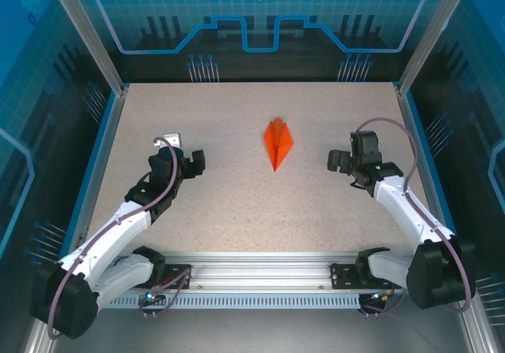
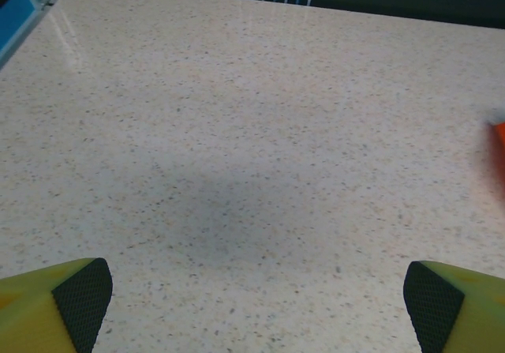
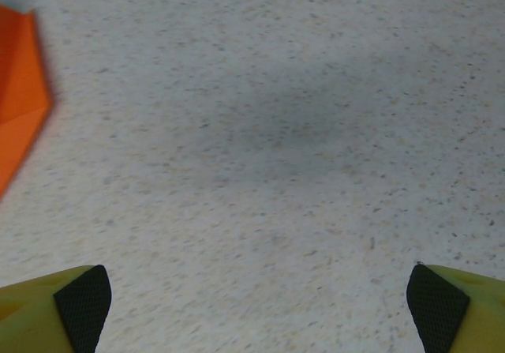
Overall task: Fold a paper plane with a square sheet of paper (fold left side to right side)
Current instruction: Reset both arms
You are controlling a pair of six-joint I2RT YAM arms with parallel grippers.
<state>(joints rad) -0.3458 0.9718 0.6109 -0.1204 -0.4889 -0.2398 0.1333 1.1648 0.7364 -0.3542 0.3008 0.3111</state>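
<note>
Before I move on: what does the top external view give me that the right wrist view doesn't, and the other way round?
Top external: the whole bright orange folded paper plane, lying free between the left gripper and right gripper, neither touching it. Right wrist: a close look at the right gripper's yellow fingers, spread wide with nothing between them. Both: the plane and the speckled beige tabletop.

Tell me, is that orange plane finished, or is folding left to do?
Looks finished: the paper plane lies on the table as a pointed, creased dart. Nothing is in hand: the left gripper and right gripper stand open either side, clear of it. I see no fold left.
</note>
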